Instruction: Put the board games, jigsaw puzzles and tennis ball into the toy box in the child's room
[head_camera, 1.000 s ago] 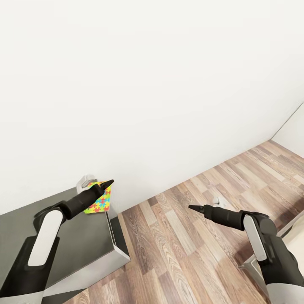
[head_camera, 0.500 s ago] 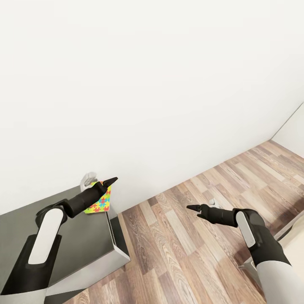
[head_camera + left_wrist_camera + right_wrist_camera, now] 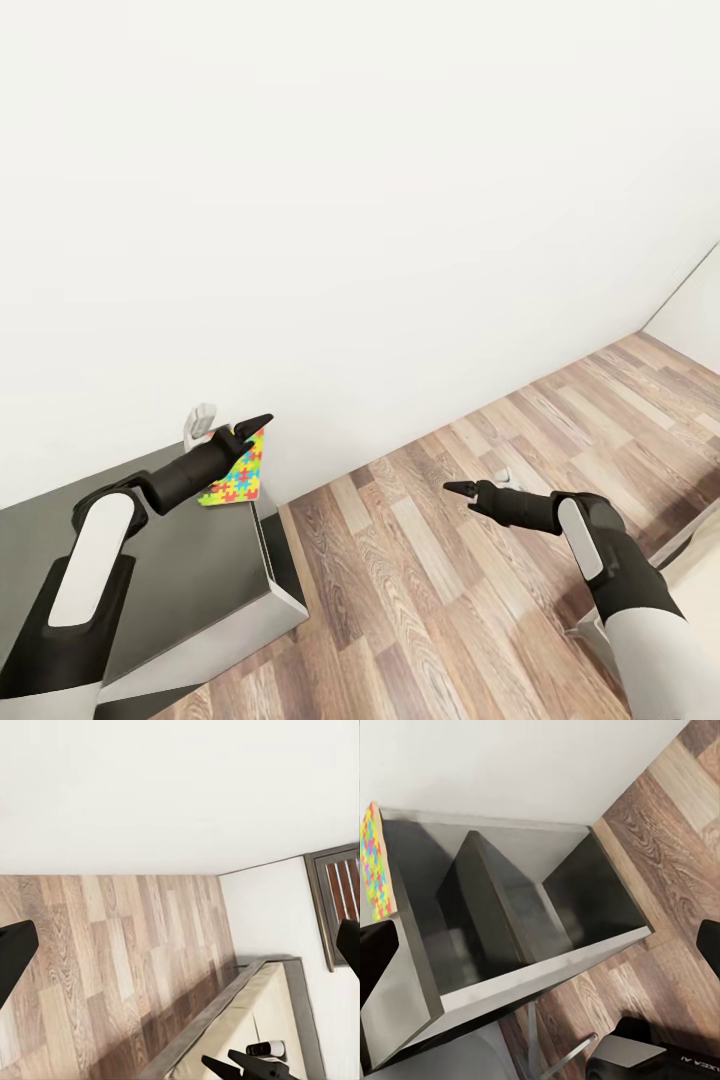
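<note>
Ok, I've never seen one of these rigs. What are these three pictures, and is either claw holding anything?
This is a simulated robot with two arms. The big picture looks down from a camera on its head. The two smaller ones come from cameras near each claw. The left gripper reaches out over a dark grey furniture top, close to a flat multicoloured jigsaw puzzle sheet at the top's corner by the white wall. The right gripper hangs over the wood-plank floor. In both wrist views the fingertips are wide apart with nothing between them, so neither claw holds anything.
</note>
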